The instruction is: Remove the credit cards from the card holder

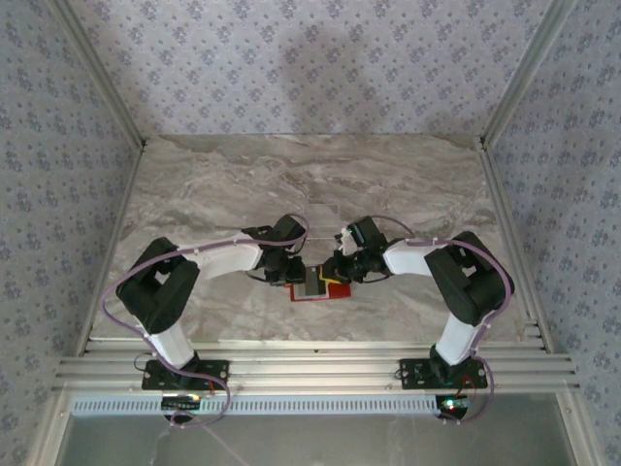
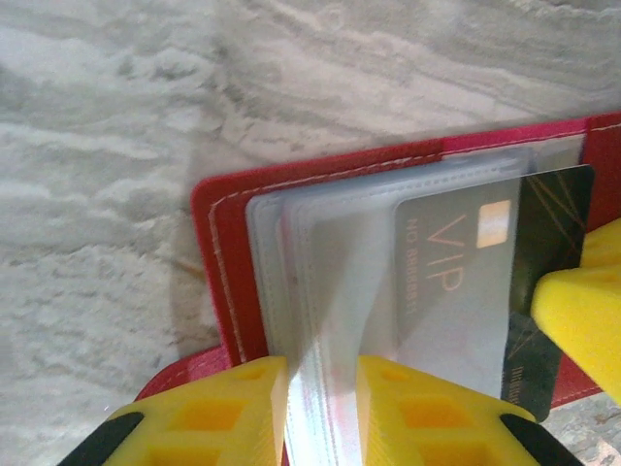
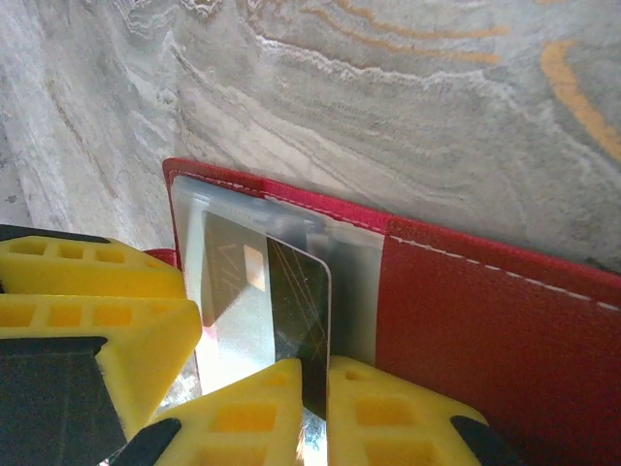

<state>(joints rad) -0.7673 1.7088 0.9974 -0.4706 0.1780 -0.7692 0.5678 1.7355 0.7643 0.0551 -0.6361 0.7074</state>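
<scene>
We hold the left gripper part open over the holder's (image 2: 215, 272) pocket (image 2: 325, 282); the right gripper (image 3: 312, 374) pinches the card (image 3: 296, 301) jutting toward it.

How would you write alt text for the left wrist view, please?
An open red bifold card holder with clear plastic pockets lies on a grey marble table; the left gripper is part open over the pocket leaves while a dark VIP credit card pokes out.
</scene>
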